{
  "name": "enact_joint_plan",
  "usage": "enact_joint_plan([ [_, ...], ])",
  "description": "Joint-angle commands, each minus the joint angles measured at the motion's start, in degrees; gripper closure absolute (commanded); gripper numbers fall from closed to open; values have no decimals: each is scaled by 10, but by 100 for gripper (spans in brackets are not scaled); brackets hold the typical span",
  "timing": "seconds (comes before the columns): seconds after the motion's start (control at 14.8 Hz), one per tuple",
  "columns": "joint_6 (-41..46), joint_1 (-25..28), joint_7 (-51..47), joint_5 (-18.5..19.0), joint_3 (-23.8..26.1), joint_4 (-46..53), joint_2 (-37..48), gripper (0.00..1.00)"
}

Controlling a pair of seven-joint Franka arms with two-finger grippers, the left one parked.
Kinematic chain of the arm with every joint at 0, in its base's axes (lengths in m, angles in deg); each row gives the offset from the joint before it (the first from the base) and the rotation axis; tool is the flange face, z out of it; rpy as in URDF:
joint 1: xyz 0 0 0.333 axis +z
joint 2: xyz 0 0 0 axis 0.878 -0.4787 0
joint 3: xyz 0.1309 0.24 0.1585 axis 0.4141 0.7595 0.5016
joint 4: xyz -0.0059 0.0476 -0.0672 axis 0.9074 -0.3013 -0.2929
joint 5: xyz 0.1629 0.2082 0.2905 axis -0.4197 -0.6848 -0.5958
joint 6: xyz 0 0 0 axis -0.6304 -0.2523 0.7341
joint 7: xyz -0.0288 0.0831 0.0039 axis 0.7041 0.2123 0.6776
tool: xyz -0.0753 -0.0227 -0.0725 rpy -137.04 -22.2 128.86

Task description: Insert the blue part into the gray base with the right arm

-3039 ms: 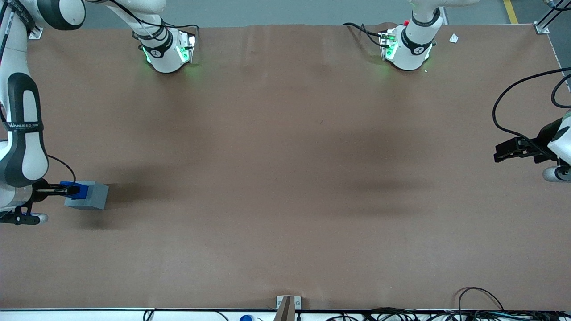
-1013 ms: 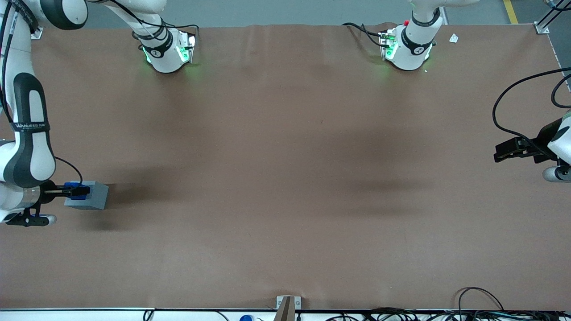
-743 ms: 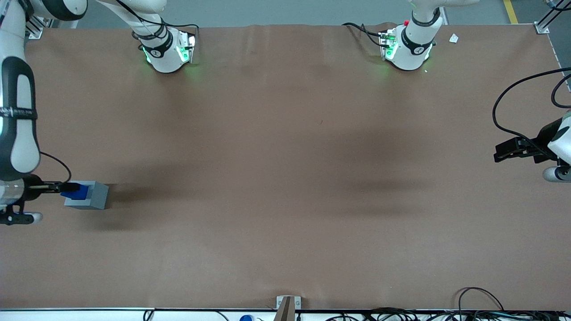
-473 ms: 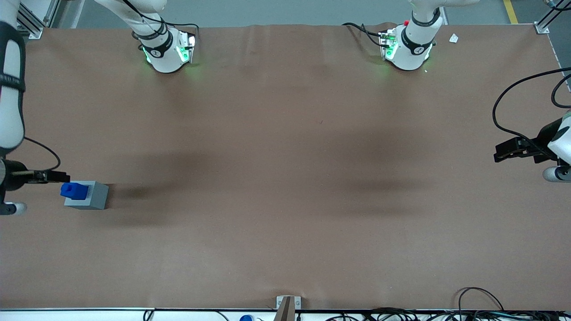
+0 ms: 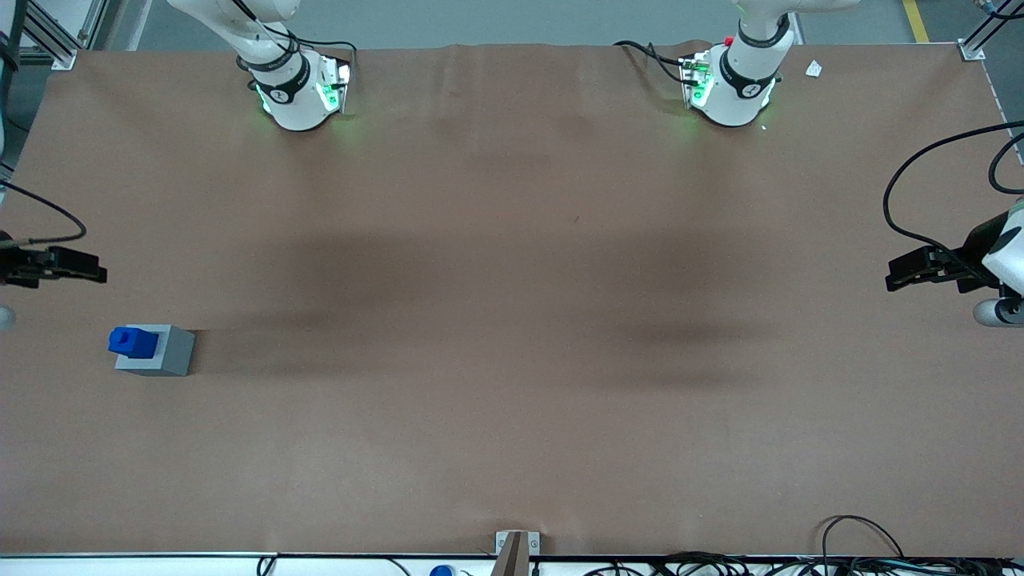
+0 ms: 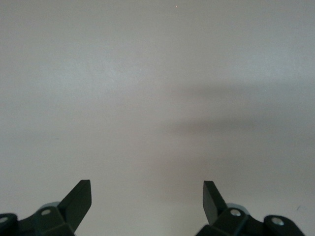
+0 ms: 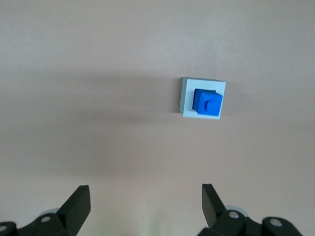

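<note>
Blue part [image 7: 207, 103] seated in the gray base [image 7: 186, 96] at the working arm's end of the table [image 5: 512, 320], stub up. Hand [image 5: 84, 266] empty, fingers spread wide, high and clear. Best to retreat upward without brushing the base.

Showing bright blue part [image 5: 132, 342] in light gray base [image 5: 164, 352], black gripper [image 5: 76, 266] fingers spread, plain brown table [image 5: 512, 320].
</note>
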Motion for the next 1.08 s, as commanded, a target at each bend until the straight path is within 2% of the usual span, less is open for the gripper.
enact_joint_plan([
  [0.0,18,8,-3,-12,2,-28,49,0],
  [0.2,20,12,-3,-33,1,-61,91,0],
  [1.01,-2,14,-3,-41,1,-211,228,0],
])
